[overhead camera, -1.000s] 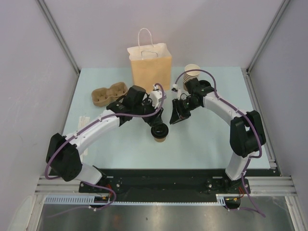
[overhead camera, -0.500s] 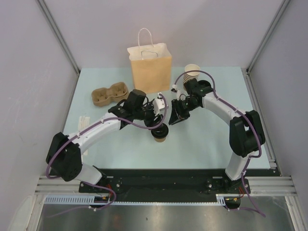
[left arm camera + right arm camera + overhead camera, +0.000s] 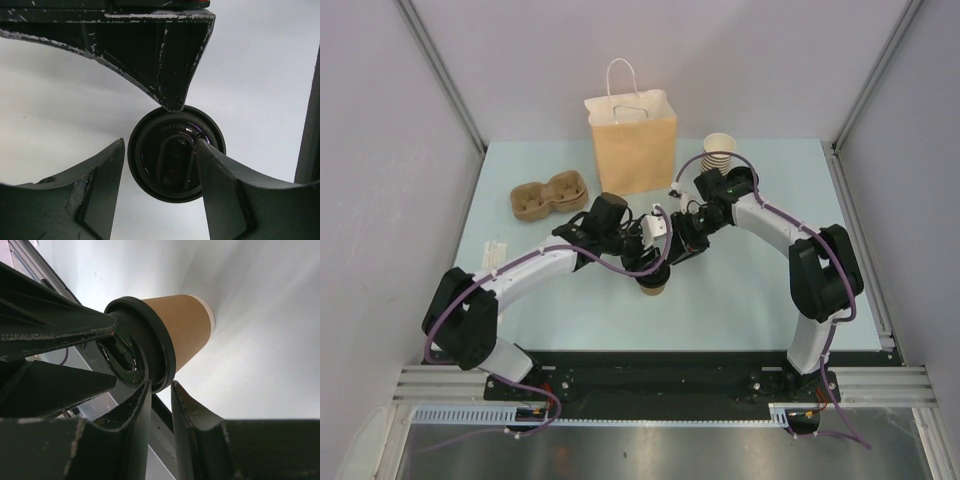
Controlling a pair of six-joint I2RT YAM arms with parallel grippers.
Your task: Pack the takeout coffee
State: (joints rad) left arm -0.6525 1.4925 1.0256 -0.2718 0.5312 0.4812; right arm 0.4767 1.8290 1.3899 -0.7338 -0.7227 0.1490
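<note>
Moved since earlier: left hand [image 3: 653, 262] has turned and sunk a little over the takeout coffee [image 3: 653, 288]. The right hand [image 3: 672, 252] has barely moved. The takeout coffee stands where it stood.
Top view, coffee: upright on the table [image 3: 750, 290] at the frame's centre, below the paper bag. Its brown wall and part of its black lid show under the two hands.
Top view, left arm: arcs from the lower left up to the centre, wrist bent so the fingers point down.
Top view, right arm: rises along the right side and folds near the stack of paper cups [image 3: 719, 152], with the hand angled toward the lower left.
Top view, rest: cup carrier [image 3: 548, 195] lies left of the bag.
Left wrist view, coffee: black lid [image 3: 176, 153] seen from straight above, at the centre.
Left wrist view, left hand: spread wide, one finger [image 3: 95, 200] on each side of the lid. A sliver of table shows between the lower-left finger and the rim; the lower-right finger overlaps the rim.
Left wrist view, right hand: its finger [image 3: 155, 60] comes down from the top, tip at the lid's upper rim.
Right wrist view, coffee: upper centre, lid toward the left, brown wall to the right.
Right wrist view, right hand: fingers [image 3: 125, 440] nearly together with a narrow slit between them, tips at the lid's lower rim.
Right wrist view, left hand: two dark fingers [image 3: 50, 335] enter from the left, one at the lid's top edge and one across its face.
</note>
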